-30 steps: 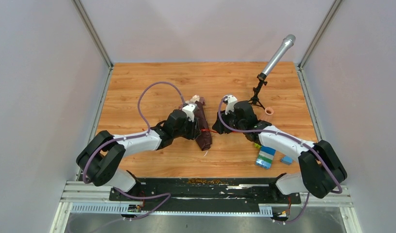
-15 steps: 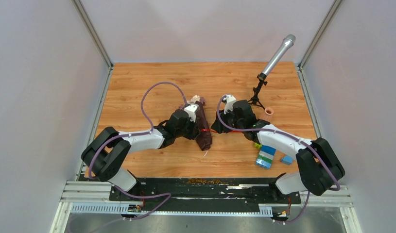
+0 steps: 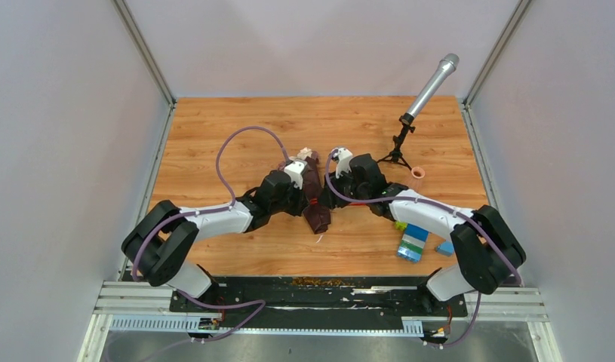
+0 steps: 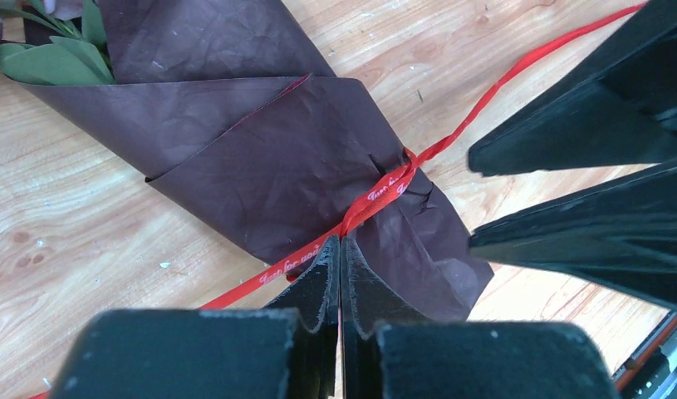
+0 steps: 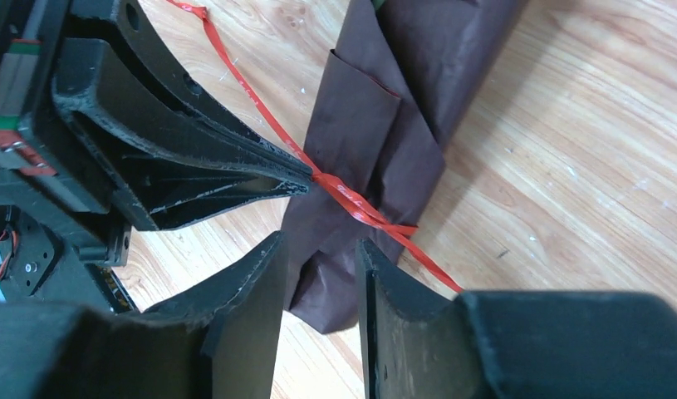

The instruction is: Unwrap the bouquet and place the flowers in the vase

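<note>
Left gripper [image 4: 339, 249] has its jaws pressed together at the tips. They meet right on the red ribbon [image 4: 376, 195] just beside the knot, so it looks to be pinching the ribbon where it crosses the paper [image 5: 401, 100]. Right gripper [image 5: 318, 258] faces it from the other side with its jaws partly apart, the gap standing over the narrow lower end of the bouquet [image 4: 260, 158]. Nothing is caught between them, and I cannot tell whether either finger brushes the paper.

The bouquet lies flat on the wooden table [image 3: 213, 128], near the middle and between the two grippers. Its narrow end points toward the arm bases and its flowers [image 3: 305, 154] toward the far side. The dark paper is folded around the stems and the ribbon is knotted round it, with loose tails trailing over the wood on both sides. Only a few pale heads and some green leaves show at the wide end.

The vase [image 3: 417, 175] stands upright well to the right, near the foot of the microphone [image 3: 432, 83] (nothing sticks out of its mouth in the top view).

By my reading the job is at its very start, with the tie only now being tackled. What remains is to loosen the ribbon, open the paper, lift the flowers free and carry them across to the vase.
</note>
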Tool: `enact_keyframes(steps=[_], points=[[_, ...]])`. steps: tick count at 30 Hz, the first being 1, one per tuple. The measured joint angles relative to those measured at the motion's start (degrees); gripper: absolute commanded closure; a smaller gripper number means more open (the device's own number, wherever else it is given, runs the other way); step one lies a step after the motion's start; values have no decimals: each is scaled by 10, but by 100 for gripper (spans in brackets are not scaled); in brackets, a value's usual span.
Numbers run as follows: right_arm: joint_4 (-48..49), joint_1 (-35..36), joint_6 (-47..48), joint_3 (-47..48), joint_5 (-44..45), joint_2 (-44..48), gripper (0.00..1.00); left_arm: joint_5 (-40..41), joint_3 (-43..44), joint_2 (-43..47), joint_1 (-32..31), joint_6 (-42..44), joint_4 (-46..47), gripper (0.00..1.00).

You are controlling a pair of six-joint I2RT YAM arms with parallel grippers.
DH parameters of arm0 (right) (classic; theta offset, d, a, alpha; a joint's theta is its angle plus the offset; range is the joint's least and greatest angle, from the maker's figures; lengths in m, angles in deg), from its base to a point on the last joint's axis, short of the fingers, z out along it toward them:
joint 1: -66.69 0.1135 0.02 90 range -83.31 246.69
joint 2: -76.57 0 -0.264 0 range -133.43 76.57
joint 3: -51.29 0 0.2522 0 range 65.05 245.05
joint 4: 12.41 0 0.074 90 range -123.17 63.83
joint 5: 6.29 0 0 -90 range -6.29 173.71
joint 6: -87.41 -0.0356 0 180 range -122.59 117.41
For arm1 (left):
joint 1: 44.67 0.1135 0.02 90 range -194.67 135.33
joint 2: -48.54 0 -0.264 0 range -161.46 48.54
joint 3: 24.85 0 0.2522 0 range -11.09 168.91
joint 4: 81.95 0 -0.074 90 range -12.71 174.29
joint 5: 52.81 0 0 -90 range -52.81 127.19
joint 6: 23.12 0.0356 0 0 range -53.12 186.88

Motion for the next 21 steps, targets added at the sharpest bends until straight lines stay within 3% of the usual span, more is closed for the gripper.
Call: enact_keyframes(steps=[13, 21], points=[[-6, 30, 3, 27, 57, -52, 62, 7, -7, 12, 0, -2, 7, 100], [-9, 33, 5, 28, 120, -68, 62, 53, -32, 43, 0, -45, 6, 100]])
